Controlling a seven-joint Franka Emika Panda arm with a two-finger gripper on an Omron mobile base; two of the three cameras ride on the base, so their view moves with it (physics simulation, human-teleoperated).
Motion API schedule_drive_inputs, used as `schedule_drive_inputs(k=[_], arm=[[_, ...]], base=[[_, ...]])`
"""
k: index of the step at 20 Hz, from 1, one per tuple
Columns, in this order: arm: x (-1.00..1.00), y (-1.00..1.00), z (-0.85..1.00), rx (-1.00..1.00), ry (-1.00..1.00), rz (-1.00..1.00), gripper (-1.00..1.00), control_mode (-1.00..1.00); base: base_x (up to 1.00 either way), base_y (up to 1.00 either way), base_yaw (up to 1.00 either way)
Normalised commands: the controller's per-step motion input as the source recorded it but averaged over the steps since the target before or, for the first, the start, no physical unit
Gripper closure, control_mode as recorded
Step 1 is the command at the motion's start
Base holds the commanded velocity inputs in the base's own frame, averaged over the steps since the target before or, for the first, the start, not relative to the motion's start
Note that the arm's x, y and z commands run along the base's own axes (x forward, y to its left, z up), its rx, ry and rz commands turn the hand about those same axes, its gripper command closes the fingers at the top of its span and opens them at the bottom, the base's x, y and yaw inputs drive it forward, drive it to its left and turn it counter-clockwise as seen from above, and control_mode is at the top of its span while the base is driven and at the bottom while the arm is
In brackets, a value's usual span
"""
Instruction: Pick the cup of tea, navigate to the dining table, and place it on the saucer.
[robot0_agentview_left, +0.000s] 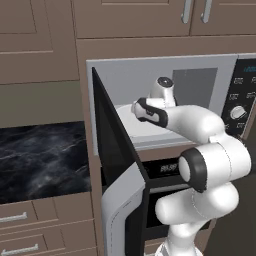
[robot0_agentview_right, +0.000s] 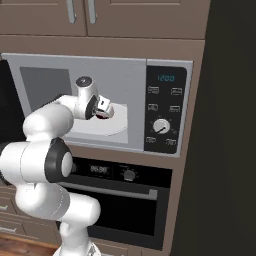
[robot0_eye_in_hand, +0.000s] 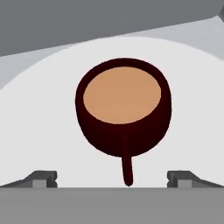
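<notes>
You're looking at the arm (robot0_agentview_right: 55, 125) reaching into the open microwave (robot0_agentview_right: 100, 105), w/ the claw (robot0_eye_in_hand: 112, 178) spread fully wide and nothing in it. In the hand view the two finger tips (robot0_eye_in_hand: 43, 178) sit far apart at the bottom, and the cup of tea (robot0_eye_in_hand: 123, 107) is straight ahead, lined up w/ the gap between them but not touched by either. The cup is dark maroon, upright, full of light brown tea, and its little handle (robot0_eye_in_hand: 127, 168) points back toward the claw, roughly in the middle btw the tips. It sits on the big white microwave plate (robot0_eye_in_hand: 39, 131). From the right base view you can just make out a dark bit of the cup right at the hand, on that plate. From the left base view the microwave door (robot0_agentview_left: 117, 165) hangs wide open to the left, and the oven (robot0_agentview_right: 120, 200) sits right below the microwave.
</notes>
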Motion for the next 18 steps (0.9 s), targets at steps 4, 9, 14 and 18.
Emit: schedule_drive_inputs(k=[4, 9, 14, 18], arm=[[0.24, -0.06, -0.15, 0.00, 0.00, 0.00, -1.00, -1.00], [0.17, -0.02, -0.05, 0.00, 0.00, 0.00, -1.00, -1.00], [0.06, -0.05, 0.00, 0.00, 0.00, 0.00, -1.00, -1.00], [0.02, -0.05, 0.00, 0.00, 0.00, 0.00, -1.00, -1.00]], base=[[0.00, 0.00, 0.00], [0.00, 0.00, 0.00], [0.00, 0.00, 0.00], [0.00, 0.00, 0.00]])
